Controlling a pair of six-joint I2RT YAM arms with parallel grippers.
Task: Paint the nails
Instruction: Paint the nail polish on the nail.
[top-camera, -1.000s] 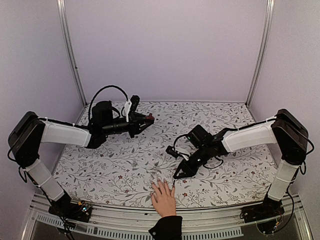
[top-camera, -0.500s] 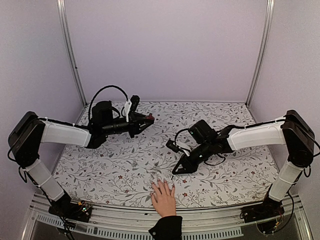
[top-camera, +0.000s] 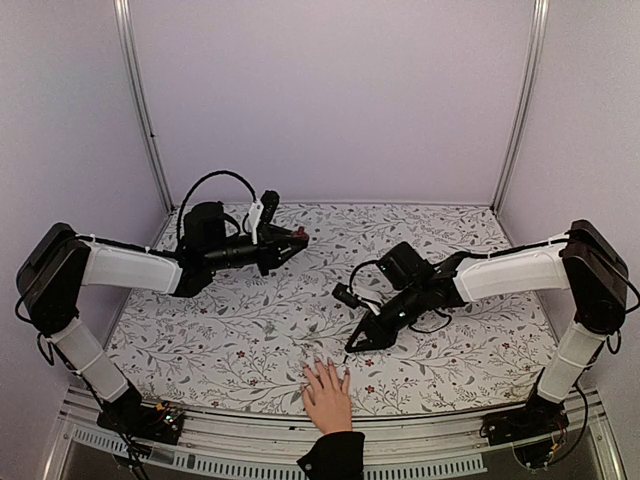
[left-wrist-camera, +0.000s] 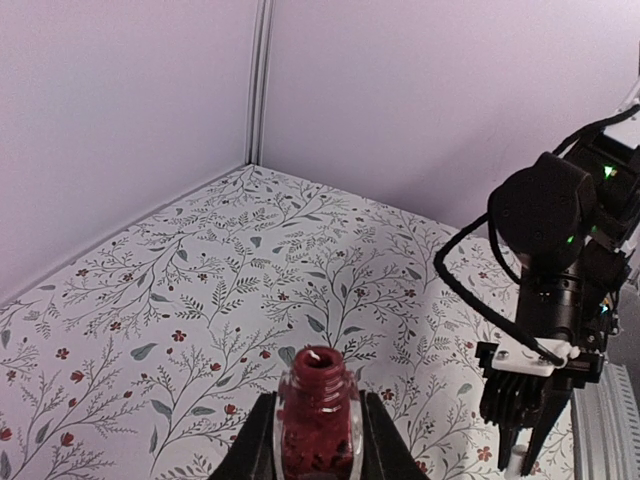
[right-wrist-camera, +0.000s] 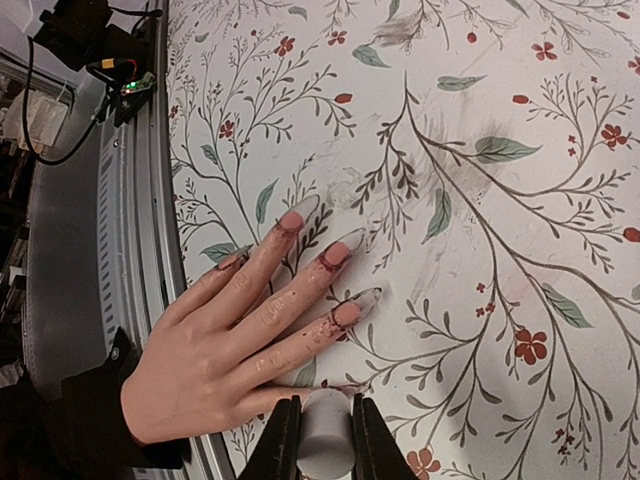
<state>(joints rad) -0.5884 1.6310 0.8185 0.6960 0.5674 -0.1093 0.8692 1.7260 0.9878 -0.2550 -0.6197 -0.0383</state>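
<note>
Open dark-red bottle (left-wrist-camera: 318, 425) is being clamped in the closed left gripper (top-camera: 289, 240), just left of centre over the table (top-camera: 250, 330). White cap (right-wrist-camera: 325, 448) is being pinched by the right gripper (right-wrist-camera: 323, 412), just beside the nails (right-wrist-camera: 345, 243); hand (right-wrist-camera: 215, 360) is being rested flat at the near edge.

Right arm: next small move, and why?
Probably ease the right gripper down toward the nails of the hand. It is shut on the white cap and hovers close beside the spread hand. The nails look mostly pale, red only near their bases.
</note>
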